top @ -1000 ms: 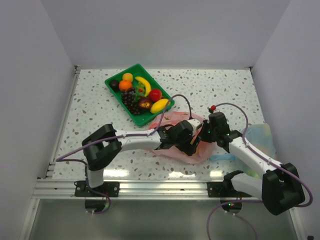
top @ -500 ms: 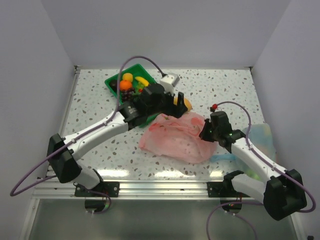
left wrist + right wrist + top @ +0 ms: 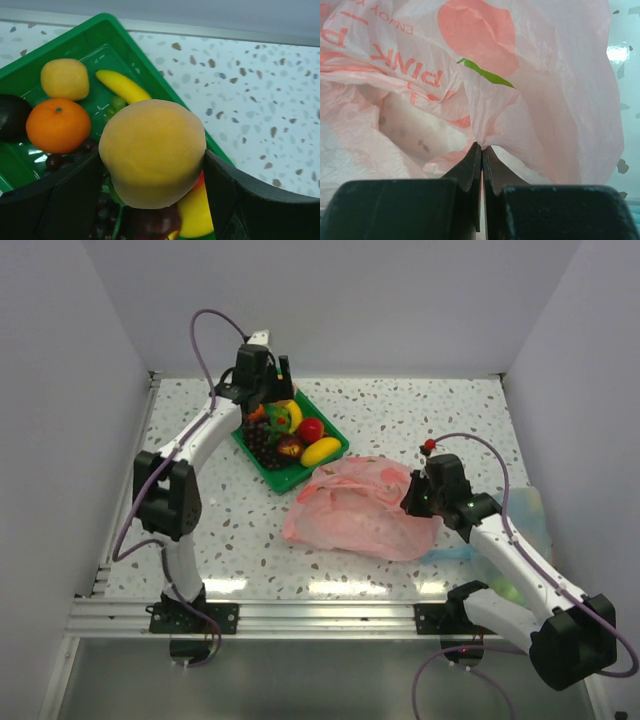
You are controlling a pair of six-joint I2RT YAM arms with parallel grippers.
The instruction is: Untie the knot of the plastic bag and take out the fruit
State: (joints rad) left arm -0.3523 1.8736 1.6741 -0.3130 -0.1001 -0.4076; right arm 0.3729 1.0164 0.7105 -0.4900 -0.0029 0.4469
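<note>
The pink plastic bag (image 3: 355, 510) lies flattened on the table, and no knot shows on it. My right gripper (image 3: 413, 496) is shut on a fold at the bag's right edge, as the right wrist view shows (image 3: 481, 148). My left gripper (image 3: 272, 388) hangs over the green tray (image 3: 300, 476), shut on a round yellow-orange fruit (image 3: 152, 150). Below it in the tray lie an orange (image 3: 57, 125), a yellow round fruit (image 3: 65, 79), a banana (image 3: 122, 86), a red apple (image 3: 311, 429), a yellow oval (image 3: 321, 451) and grapes (image 3: 262, 440).
A pale blue bag (image 3: 527, 512) lies at the right, behind my right arm. A near-black fruit (image 3: 10, 116) sits at the tray's left end. White walls close the table on three sides.
My left arm has swung from the bag back to above the tray, carrying the yellow-orange fruit. The bag has sagged flat. My right gripper has kept its hold on the bag.
</note>
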